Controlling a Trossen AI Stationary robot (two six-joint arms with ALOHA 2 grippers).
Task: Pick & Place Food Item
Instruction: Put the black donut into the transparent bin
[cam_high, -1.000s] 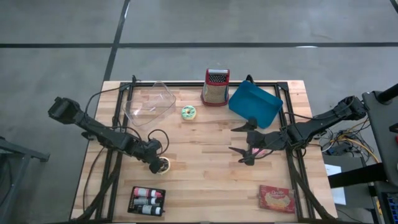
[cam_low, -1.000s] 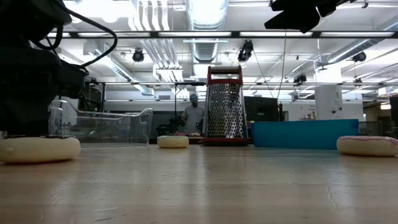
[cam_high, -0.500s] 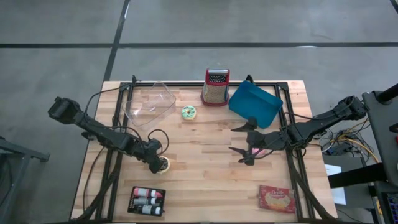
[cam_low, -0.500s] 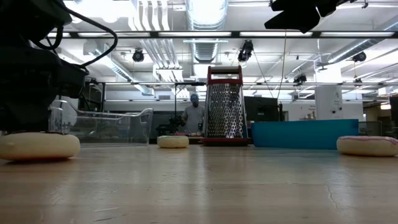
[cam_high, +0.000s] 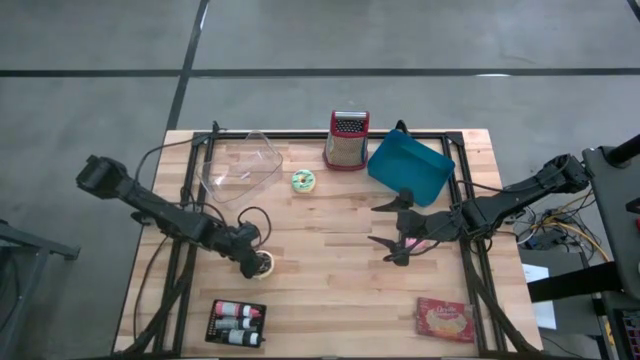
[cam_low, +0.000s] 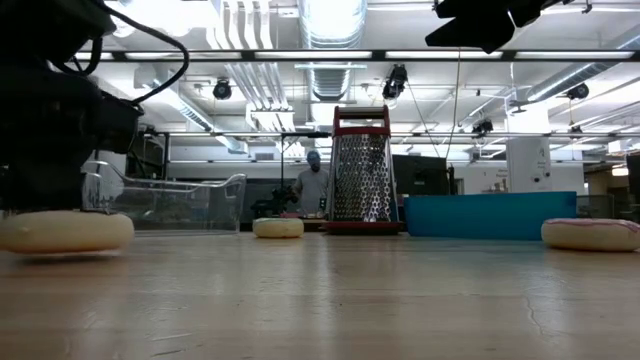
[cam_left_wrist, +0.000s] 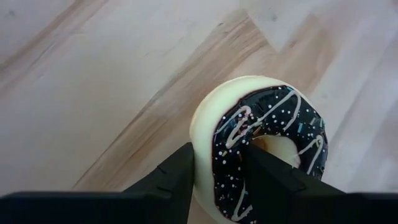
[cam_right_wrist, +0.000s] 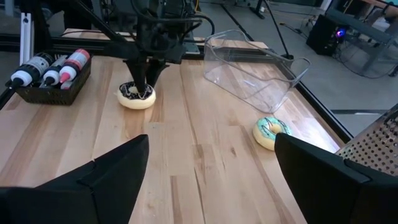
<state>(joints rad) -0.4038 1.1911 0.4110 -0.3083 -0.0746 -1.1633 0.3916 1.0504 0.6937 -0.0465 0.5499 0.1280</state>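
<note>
Two claws on the wooden bench (cam_high: 330, 280). High view: left claw (cam_high: 257, 262) down on the chocolate-iced ring donut with white drizzle (cam_high: 265, 265) at the front-left, near the black tray of small bottles (cam_high: 237, 322); right claw (cam_high: 392, 228) spread wide, idle by the blue plastic bin (cam_high: 410, 168). Low view: donut (cam_low: 65, 231) sits slightly higher than a second ago, seemingly just leaving the bench. Left wrist view: fingers (cam_left_wrist: 177, 177) have closed, pinching the donut's ring (cam_left_wrist: 261, 146), one finger through the hole. Grasp looks made; carry to a container probably next. Right wrist view: clear plastic tub (cam_right_wrist: 258, 71) and green-iced donut (cam_right_wrist: 272, 132) untouched.
</note>
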